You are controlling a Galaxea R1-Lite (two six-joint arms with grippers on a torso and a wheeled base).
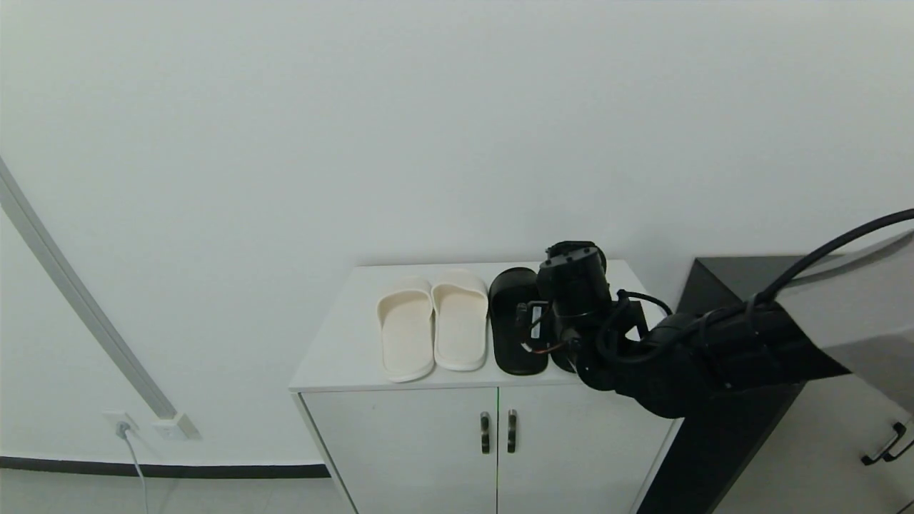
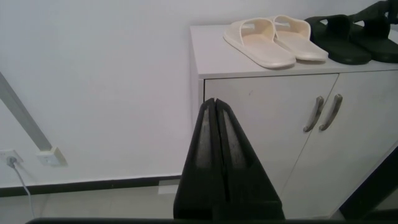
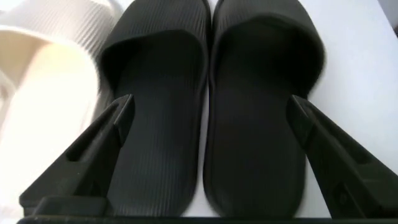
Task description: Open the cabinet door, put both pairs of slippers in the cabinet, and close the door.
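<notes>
Plain indoor room, domestic in look. Bare white wall (image 1: 357,107); low white two-door cabinet (image 1: 400,442) at bottom centre, cream slippers (image 1: 410,332) and black slippers (image 1: 510,343) on top. At lower left, wall socket (image 1: 118,422) and grey cable duct (image 1: 64,285).

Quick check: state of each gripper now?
Left gripper: closed, holding nothing.
Right gripper: open, straddling the pair of black ribbed rubber slippers.
</notes>
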